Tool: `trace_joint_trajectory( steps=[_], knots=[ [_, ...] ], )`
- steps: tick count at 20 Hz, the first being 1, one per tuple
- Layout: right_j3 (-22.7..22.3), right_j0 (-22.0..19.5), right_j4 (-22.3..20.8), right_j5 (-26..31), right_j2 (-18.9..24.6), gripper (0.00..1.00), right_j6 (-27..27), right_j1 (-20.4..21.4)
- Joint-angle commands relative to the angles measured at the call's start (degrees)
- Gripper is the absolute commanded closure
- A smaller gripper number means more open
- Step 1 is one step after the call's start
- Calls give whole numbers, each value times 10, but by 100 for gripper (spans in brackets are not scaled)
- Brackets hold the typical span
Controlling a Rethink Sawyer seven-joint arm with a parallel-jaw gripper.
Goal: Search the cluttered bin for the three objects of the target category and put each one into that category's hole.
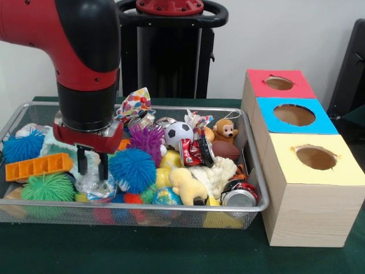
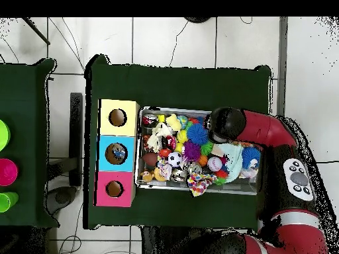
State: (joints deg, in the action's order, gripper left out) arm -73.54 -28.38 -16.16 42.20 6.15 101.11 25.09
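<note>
Search step: my claw, fingers apart, hung low over crumpled foil toward the end of the bin away from the three holed boxes; next, close and lift.

The red and black arm enters from the upper left in the front view, bends at an elbow and points straight down. Its gripper hangs vertical, with the two dark jaws a little apart.
</note>
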Motion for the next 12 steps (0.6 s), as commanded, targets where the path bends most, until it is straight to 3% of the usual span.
trace_joint_trajectory(
  steps=[1, 7, 12],
  knots=[
    [-52, 18, 29, 57, 17, 100, 52, 15],
    [-56, 29, 26, 32, 5, 100, 56, 31],
    [-45, 39, 36, 62, -1, 100, 61, 38]
  ],
)
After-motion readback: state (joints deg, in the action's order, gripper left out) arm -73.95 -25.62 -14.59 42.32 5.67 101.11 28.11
